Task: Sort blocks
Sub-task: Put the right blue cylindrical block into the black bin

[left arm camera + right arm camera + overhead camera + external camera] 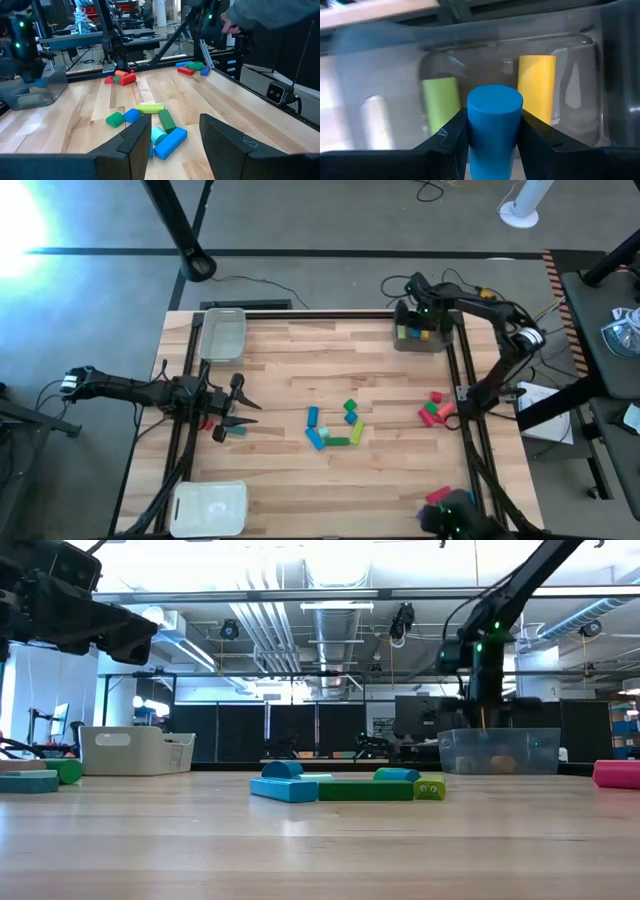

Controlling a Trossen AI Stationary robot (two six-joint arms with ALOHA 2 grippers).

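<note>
Several blocks lie loose on the wooden table: a blue, green, yellow and teal cluster [335, 427] in the middle, and a red and green group [434, 410] toward the right. My right gripper [418, 320] hangs over the clear tray [437, 342] at the far right, shut on a blue round block [495, 117]. A yellow block [536, 85] and a green block [441, 100] lie in that tray. My left gripper [172, 145] stands open at the table's left, above the wood, pointing at the middle cluster. My right gripper pinches the blue round block by its curved sides [472, 135] between its two fingers. The fingers point down into the clear tray and lie along the block. The block's round free end [495, 100] sticks out past the fingertips toward the tray floor.
A grey tray [222, 335] stands at the far left and a white tray [210, 506] at the near left. A red and a teal block [222, 428] lie beside my left gripper. More blocks [440, 496] lie at the near right edge. A person's sleeve [270, 15] shows beyond the table's right side.
</note>
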